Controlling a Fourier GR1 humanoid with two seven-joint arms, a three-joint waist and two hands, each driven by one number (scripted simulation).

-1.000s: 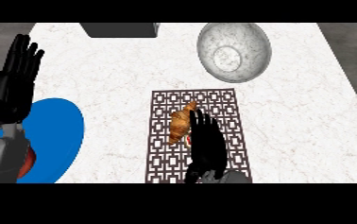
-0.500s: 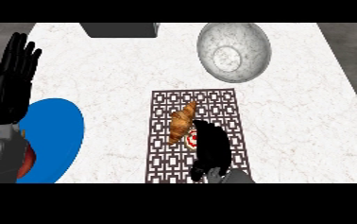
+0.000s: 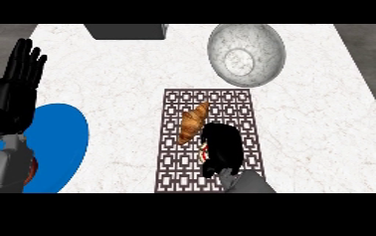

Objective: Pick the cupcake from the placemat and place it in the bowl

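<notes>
The cupcake [image 3: 204, 153] was on the placemat [image 3: 176, 175], mostly hidden under the right hand [image 3: 222, 150], whose fingers were curled round it. A croissant [image 3: 193, 122] lay touching that hand, up-left of the cupcake. The bowl [image 3: 246, 54] stood beyond the placemat. A blue plate [image 3: 62, 150] sat left of the placemat. The left hand [image 3: 21, 88] rested far left of the placemat, fingers straight and spread.

Bare counter [image 3: 308, 125] lies open between the placemat [image 3: 242, 103] and the bowl [image 3: 246, 55]. A croissant [image 3: 192, 122] crowds the mat's left side, just beside the right hand [image 3: 220, 150]; a dark box [image 3: 125, 31] sits far left of the bowl.
</notes>
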